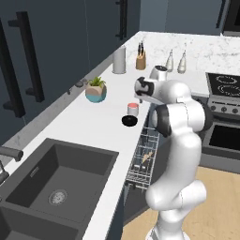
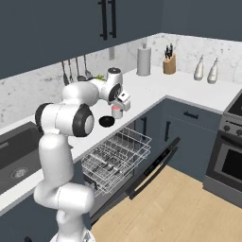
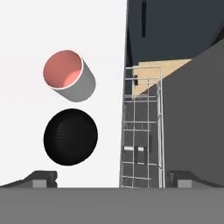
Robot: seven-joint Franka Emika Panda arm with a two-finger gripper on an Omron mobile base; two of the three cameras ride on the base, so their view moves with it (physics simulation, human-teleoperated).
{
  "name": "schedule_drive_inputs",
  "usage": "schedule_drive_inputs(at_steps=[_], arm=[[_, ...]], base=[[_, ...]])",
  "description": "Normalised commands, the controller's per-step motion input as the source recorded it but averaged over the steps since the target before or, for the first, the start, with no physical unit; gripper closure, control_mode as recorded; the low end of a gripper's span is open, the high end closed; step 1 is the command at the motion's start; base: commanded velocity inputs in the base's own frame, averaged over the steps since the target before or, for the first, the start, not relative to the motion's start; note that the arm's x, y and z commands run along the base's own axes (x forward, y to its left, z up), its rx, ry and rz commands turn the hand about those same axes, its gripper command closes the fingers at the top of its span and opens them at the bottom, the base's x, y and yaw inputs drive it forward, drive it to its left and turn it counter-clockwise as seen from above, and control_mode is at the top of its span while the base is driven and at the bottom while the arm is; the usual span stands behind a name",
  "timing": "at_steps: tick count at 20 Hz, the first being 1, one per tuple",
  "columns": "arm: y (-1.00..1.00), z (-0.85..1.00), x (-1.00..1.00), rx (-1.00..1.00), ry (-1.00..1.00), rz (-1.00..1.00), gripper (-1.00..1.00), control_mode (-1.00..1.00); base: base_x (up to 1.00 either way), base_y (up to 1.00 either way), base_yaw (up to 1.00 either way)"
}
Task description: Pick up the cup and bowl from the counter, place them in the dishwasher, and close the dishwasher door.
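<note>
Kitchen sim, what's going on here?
The white arm hovers over the counter with its claw open and empty, looking down on the cup and the black bowl. Both sit side by side near the counter edge, neither picked up yet. The dishwasher door is dropped open and the wire rack is pulled out beneath them, ready for loading.

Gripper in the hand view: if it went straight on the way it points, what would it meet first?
Probably the counter's edge, right of the bowl, beside the dishwasher rack; the open gripper looks down there, though depth is unclear.
</note>
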Motion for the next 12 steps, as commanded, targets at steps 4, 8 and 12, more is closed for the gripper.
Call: schedule_drive_inputs(at_steps=[4, 8, 12], arm=[[0.08, -0.32, 0.38, -0.05, 0.00, -0.03, -1.00, -1.00], [0.07, -0.33, 0.39, -0.05, 0.00, -0.02, -1.00, -1.00], [0.04, -0.31, 0.44, -0.04, 0.00, -0.02, -1.00, -1.00]], base=[[0.00, 0.00, 0.00], [0.00, 0.00, 0.00], [0.00, 0.00, 0.00]])
